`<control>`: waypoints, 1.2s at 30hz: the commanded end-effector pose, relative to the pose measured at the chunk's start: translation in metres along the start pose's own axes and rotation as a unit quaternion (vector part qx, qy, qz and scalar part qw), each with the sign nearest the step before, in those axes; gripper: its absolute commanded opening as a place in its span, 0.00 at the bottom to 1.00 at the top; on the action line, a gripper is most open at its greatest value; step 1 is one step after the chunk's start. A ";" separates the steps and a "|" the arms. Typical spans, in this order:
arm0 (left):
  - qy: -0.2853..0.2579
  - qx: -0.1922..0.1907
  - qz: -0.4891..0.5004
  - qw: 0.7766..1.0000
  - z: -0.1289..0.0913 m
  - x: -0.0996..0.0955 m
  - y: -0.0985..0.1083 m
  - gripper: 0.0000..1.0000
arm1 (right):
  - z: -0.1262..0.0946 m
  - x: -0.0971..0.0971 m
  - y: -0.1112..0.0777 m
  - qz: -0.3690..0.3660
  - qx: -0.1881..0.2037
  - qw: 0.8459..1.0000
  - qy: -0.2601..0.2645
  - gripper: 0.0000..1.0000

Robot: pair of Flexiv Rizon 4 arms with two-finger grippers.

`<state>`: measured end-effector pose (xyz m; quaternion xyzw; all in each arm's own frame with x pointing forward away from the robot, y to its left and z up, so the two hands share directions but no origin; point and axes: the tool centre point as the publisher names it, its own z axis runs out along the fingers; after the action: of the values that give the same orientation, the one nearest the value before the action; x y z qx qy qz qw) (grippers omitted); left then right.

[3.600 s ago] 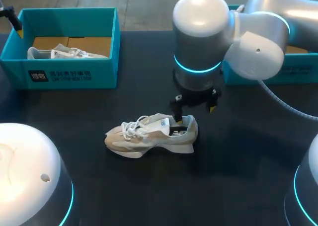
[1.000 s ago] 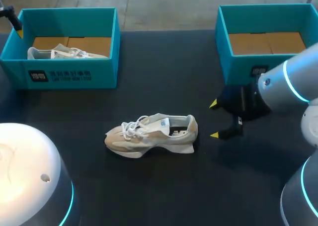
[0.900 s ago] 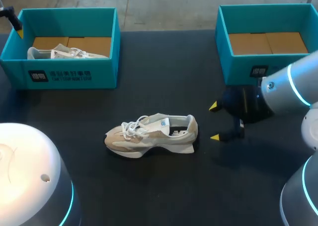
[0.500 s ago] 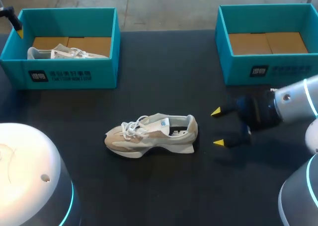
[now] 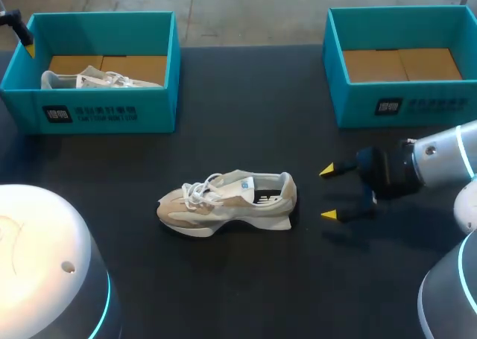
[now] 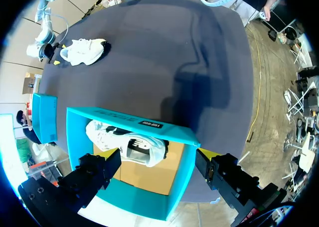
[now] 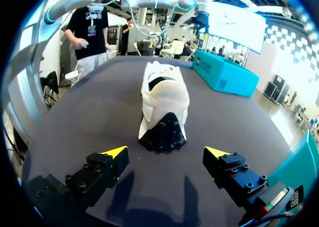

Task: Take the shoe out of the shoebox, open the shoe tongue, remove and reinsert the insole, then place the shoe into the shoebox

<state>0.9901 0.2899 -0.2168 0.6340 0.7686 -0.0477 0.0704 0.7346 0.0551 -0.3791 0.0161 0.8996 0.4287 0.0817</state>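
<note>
The cream and white laced sneaker (image 5: 227, 203) stands on its sole on the dark counter (image 5: 246, 115) (outside both boxes). Just past its heel, the right gripper (image 5: 328, 193) hovers, fingers spread wide and empty. Well away from the sneaker, the left gripper (image 6: 157, 167) holds its fingers wide above a teal cardboard shoebox (image 6: 134, 207).

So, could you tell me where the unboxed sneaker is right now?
In the head view the sneaker lies on the dark table near its middle, heel toward the open right tool, which is close but not touching.
</note>
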 end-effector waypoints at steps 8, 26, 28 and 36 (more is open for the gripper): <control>0.001 -0.002 0.000 1.000 0.000 0.000 -0.001 1.00 | 0.029 -0.007 0.010 0.040 0.029 0.999 -0.012 1.00; 0.001 -0.002 0.000 1.000 0.000 0.000 -0.001 1.00 | 0.059 -0.003 0.024 0.056 0.021 0.998 -0.018 1.00; 0.001 -0.002 0.000 1.000 0.000 0.000 -0.001 1.00 | 0.061 -0.001 0.026 0.058 0.018 0.998 -0.018 1.00; 0.001 -0.002 0.000 1.000 0.000 0.000 -0.001 1.00 | 0.074 0.004 0.033 0.060 0.011 0.998 -0.009 1.00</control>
<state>0.9901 0.2899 -0.2168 0.6340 0.7686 -0.0477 0.0704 0.7387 0.1257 -0.3964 0.0733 0.9001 0.4249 0.0626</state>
